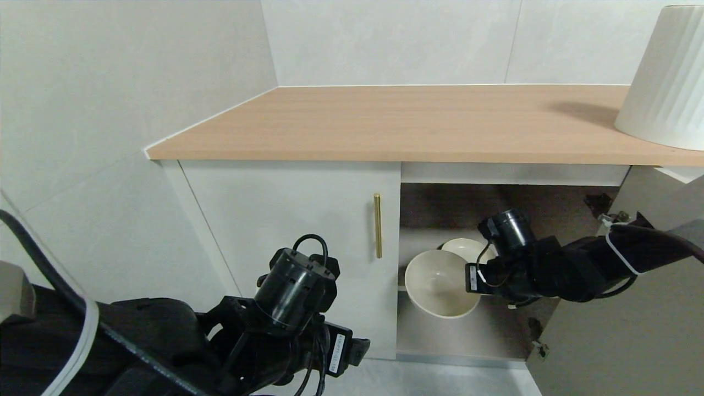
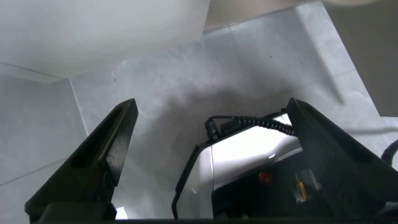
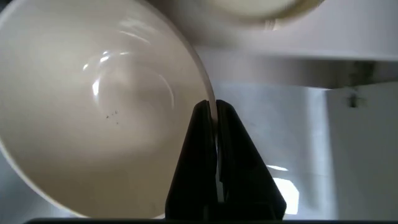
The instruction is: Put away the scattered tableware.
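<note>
Two cream bowls are in view. The first bowl (image 1: pixel 437 283) hangs tipped on its side just right of centre in the head view, its hollow facing the camera, at the mouth of the open cabinet compartment. The right claw (image 1: pixel 472 279) is clamped on its rim, one finger inside and one outside; the right wrist view shows the pinch (image 3: pixel 215 118) on the bowl's edge. The second bowl (image 1: pixel 466 247) sits on the cabinet shelf (image 1: pixel 421 236) just behind, partly hidden by the first.

The cabinet has two doors: the left door (image 1: pixel 286 231) closed, with one gold handle (image 1: pixel 378 225), and the right door (image 1: pixel 605 341) swung open at lower right. One white ribbed shade (image 1: pixel 665 77) stands on the wooden counter (image 1: pixel 385 121), upper right.

The left claw (image 2: pixel 211 106), at lower left, is spread wide with nothing in it, over the pale floor (image 2: pixel 261 68).
</note>
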Tool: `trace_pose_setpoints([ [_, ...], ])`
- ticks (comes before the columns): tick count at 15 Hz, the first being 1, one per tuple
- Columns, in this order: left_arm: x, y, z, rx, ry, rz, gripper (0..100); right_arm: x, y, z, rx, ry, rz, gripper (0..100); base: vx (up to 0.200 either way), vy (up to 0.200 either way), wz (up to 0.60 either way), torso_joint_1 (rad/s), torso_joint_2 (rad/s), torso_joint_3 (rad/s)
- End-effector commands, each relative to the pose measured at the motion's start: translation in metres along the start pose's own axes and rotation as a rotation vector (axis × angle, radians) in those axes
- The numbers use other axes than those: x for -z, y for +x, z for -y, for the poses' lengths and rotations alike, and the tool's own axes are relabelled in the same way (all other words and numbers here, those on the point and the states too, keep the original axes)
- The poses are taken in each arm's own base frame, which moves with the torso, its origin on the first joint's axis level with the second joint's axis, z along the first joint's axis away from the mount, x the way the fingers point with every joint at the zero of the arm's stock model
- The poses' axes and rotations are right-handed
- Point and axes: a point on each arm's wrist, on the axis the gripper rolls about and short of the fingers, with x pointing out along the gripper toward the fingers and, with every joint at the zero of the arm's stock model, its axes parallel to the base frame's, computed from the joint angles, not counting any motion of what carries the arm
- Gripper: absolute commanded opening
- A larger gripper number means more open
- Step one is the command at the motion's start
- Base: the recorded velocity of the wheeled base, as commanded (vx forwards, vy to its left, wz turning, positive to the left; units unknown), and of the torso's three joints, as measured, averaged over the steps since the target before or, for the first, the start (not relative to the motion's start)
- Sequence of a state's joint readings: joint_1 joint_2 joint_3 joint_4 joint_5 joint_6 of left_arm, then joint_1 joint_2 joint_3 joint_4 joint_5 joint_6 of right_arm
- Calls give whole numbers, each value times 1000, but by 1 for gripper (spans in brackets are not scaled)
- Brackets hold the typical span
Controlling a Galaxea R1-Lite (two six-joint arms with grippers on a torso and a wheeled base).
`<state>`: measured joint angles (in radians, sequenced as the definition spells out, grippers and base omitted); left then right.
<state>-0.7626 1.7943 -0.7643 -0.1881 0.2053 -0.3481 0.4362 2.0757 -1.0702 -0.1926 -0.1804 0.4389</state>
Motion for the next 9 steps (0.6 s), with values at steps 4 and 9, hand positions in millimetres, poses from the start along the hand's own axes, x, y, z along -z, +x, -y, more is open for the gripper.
trace_pose_setpoints([
  [4,0,-1,0,1,-1,3,100,-30,26,12,28,234,74,0,0,0,0,0,0,0],
  [9,-1,-1,0,1,-1,4,100,-39,40,25,54,305,130,0,0,0,0,0,0,0],
])
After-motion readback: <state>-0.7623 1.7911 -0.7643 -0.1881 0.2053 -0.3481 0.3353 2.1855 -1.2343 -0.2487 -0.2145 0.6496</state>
